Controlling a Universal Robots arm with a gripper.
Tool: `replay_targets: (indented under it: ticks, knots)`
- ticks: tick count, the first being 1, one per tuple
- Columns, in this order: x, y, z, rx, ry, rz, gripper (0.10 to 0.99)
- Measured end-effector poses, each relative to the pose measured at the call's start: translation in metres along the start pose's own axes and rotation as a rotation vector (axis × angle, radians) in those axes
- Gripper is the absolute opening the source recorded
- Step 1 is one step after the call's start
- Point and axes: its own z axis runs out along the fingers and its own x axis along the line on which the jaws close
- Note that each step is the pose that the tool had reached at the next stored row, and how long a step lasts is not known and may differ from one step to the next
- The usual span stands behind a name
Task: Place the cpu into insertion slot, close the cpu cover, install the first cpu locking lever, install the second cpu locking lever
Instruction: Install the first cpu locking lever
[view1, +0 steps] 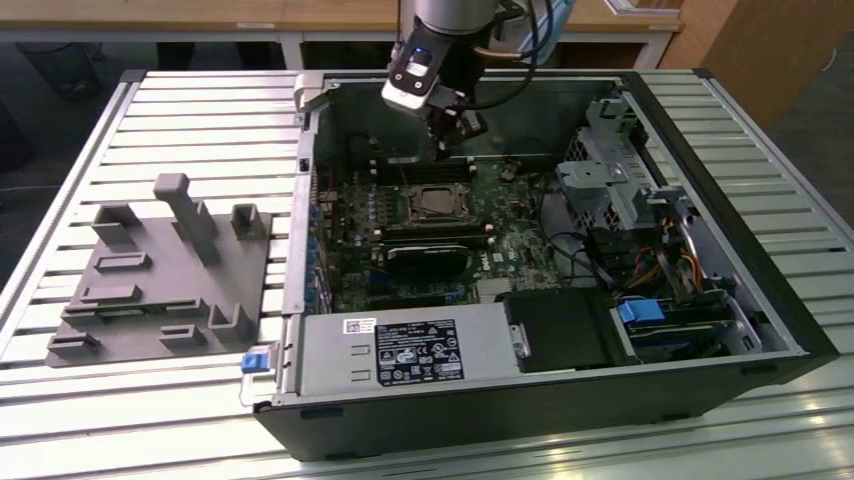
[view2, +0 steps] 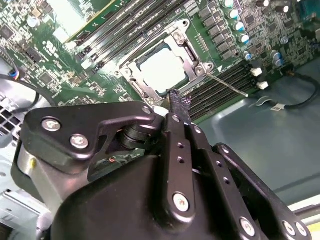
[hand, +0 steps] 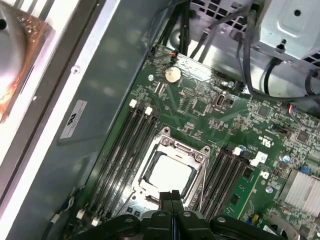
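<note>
the cpu (view2: 162, 67) lies under the closed cover (hand: 176, 146) on the green board (view1: 523, 232), just above centre of the exterior view. a thin lever (view2: 227, 84) juts out beside it. the gripper (hand: 172, 195) hovers close above, fingers pressed together, holding nothing.

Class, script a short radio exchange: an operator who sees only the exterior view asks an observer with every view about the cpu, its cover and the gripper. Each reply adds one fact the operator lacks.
Operator: In the exterior view the gripper hangs over the board. What is done so far?
Observer: In both wrist views the cpu cover lies flat, with the pale cpu showing through its window.
Operator: Is the gripper open?
Observer: No. In the first wrist view the fingers are pressed together by the cover's edge.
</note>
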Motion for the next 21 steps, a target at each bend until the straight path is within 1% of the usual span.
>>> replay_targets:
  ticks: [13,15,21]
  knots:
    - [0.0000,0.0000,0.0000,0.003,0.0046,-0.116,0.106]
    - [0.0000,0.0000,0.0000,0.003,0.0053,-0.143,0.106]
    - [0.0000,0.0000,0.0003,0.006,0.0084,-0.251,0.106]
